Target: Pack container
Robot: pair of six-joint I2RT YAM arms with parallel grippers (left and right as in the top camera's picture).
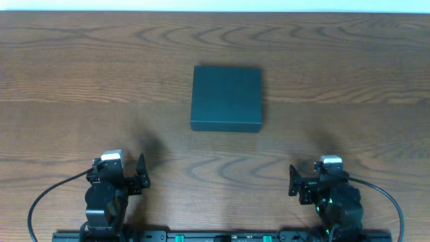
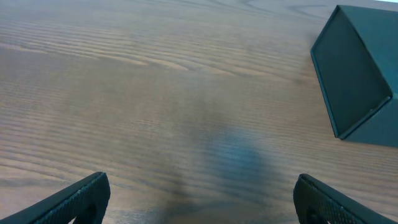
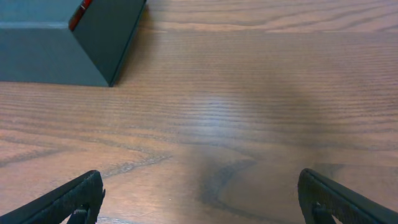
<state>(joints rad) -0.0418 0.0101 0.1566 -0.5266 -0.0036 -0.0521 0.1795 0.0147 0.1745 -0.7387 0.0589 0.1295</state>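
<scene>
- The container (image 1: 227, 97) sits on the table (image 1: 67, 67) near its middle, with its flat dark teal top facing up
- The left gripper (image 1: 142, 172) is near the table's front edge, to the left of the container and well apart from it; its fingers are spread wide with nothing between them
- The right gripper (image 1: 293, 180) mirrors it on the right, also spread wide and holding nothing
- The right wrist view shows a small red patch at the container's top edge

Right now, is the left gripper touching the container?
Apart. The overhead view shows the table between the left gripper and the container; the left wrist view agrees.
</scene>
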